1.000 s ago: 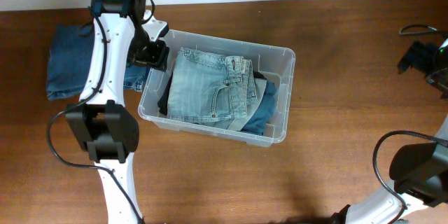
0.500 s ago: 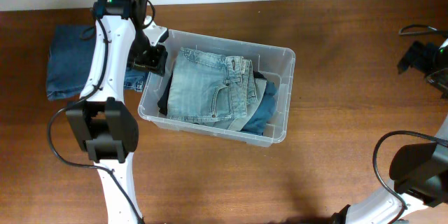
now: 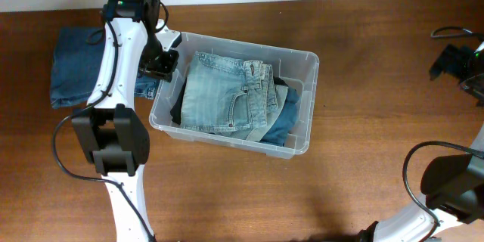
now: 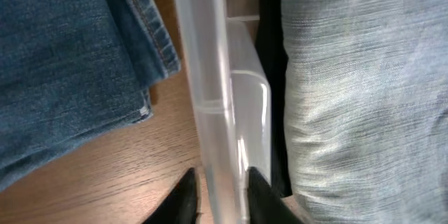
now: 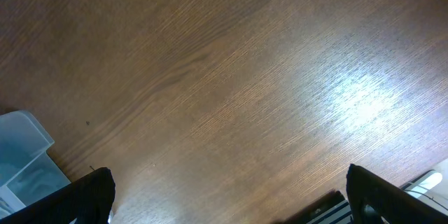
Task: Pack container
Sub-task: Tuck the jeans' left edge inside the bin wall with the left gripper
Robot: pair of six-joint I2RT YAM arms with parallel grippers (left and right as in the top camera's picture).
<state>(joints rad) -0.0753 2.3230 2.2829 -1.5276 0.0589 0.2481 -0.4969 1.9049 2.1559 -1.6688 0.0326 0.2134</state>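
The container (image 3: 305, 106), a clear plastic bin, stands at the table's middle. Folded light-blue jeans (image 3: 227, 94) lie on top of darker clothes inside it. My left gripper (image 3: 162, 62) is at the bin's left wall near the back corner. In the left wrist view its two black fingertips (image 4: 220, 199) press the clear wall (image 4: 206, 56) from both sides, one inside and one outside. The light denim (image 4: 364, 77) lies to the right of that wall. My right gripper (image 5: 231, 196) hangs open over bare wood at the far right (image 3: 454, 64), holding nothing.
Folded darker blue jeans (image 3: 76, 64) lie on the table left of the bin, partly under my left arm; their hem (image 4: 63, 63) shows beside the wall. A corner of the bin (image 5: 21, 154) shows in the right wrist view. A cable (image 3: 446, 32) lies at the back right.
My left gripper's jaws have closed in on the bin's left wall and the arm has lowered slightly. The bin, the clothes and the right arm have not moved.
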